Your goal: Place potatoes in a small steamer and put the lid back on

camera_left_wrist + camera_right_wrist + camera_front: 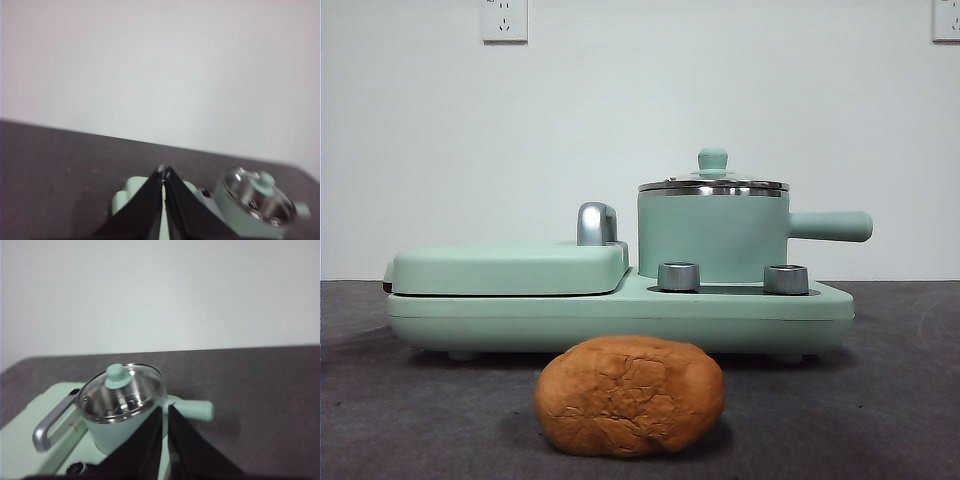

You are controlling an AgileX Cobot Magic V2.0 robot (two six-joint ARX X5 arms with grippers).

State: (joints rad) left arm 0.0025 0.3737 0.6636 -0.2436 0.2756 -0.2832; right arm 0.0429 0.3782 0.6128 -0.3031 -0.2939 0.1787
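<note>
An orange-brown bread roll with a cracked crust lies on the dark table in front of the appliance. Behind it the small mint-green steamer (712, 238) stands on the right half of the base, its straight handle (830, 226) pointing right. The glass lid (713, 183) with a green knob sits on the steamer. From above, the right wrist view shows the steamer (125, 427) and lid (121, 391) just beyond my right gripper (165, 406), which is shut and empty. My left gripper (163, 172) is shut and empty too, high over the grill side, with the steamer (252, 210) beside it.
The green appliance base (620, 312) carries a flat hinged grill plate (508, 268) with a steel handle (596, 223) on its left half and two steel knobs (679, 276) in front of the steamer. A white wall rises behind the table.
</note>
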